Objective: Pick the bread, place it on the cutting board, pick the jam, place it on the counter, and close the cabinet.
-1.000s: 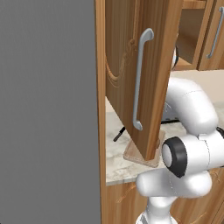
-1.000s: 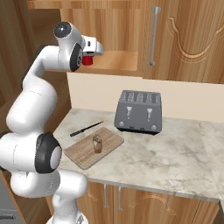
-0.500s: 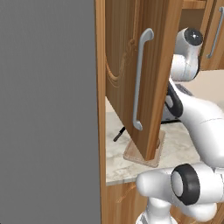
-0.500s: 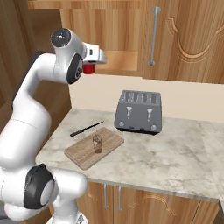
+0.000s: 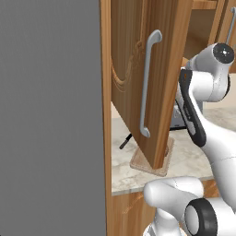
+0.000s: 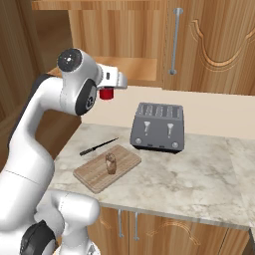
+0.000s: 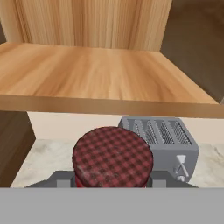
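My gripper (image 6: pixel 106 89) is shut on the jam (image 6: pixel 105 94), a small red jar, and holds it in the air just below and in front of the open cabinet's shelf (image 6: pixel 124 67). In the hand view the jam's checked red lid (image 7: pixel 113 156) sits between my fingers (image 7: pixel 61 177). The bread (image 6: pixel 110 163) stands on the cutting board (image 6: pixel 124 160), which lies on the counter (image 6: pixel 199 172) left of the toaster. The cabinet's door (image 5: pixel 133 55) stands wide open and hides much of the board (image 5: pixel 166 161) behind it.
A grey toaster (image 6: pixel 158 127) stands at the back of the counter, below and right of the jam. A black knife (image 6: pixel 98 146) lies just behind the board. Closed wooden doors with a silver handle (image 6: pixel 174 42) lie right of the open shelf.
The arm has drawn the jam out of the cabinet shelf and lowered it, so the jar now hangs below the shelf edge. The bread, board and door have not moved.
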{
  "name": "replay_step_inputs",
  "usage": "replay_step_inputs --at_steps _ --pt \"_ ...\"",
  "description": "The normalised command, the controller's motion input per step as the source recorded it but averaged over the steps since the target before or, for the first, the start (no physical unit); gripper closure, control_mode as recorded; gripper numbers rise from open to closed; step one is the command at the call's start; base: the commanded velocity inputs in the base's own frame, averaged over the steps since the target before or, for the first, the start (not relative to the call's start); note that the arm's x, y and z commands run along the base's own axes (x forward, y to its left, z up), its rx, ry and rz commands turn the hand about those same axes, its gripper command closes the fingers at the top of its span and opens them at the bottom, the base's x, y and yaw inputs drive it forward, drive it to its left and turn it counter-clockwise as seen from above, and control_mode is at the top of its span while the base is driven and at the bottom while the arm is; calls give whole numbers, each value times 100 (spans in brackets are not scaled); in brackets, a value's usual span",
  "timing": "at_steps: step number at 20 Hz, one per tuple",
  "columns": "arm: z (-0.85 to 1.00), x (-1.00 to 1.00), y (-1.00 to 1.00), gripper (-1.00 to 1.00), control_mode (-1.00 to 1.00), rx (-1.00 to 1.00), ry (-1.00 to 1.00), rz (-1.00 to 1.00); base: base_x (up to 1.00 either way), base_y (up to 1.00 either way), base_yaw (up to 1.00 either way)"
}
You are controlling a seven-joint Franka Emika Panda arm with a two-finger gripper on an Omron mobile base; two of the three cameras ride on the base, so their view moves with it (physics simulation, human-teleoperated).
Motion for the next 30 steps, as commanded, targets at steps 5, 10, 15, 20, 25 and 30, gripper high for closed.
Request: replay_step_inputs --at_steps 5,10,15,20,25,30 --pt "-25 -36 -30 100 -100 0 3 -8 0 0 0" --pt "-22 -22 -28 100 -100 0 5 -2 0 0 0" --pt "-38 -8 -23 100 -100 0 3 -1 0 0 0" --pt "-59 0 -19 100 -100 0 1 -2 0 0 0" --pt "-60 0 -25 100 -100 0 2 -5 0 0 0" --pt "-55 0 -27 100 -100 0 3 -5 0 0 0"
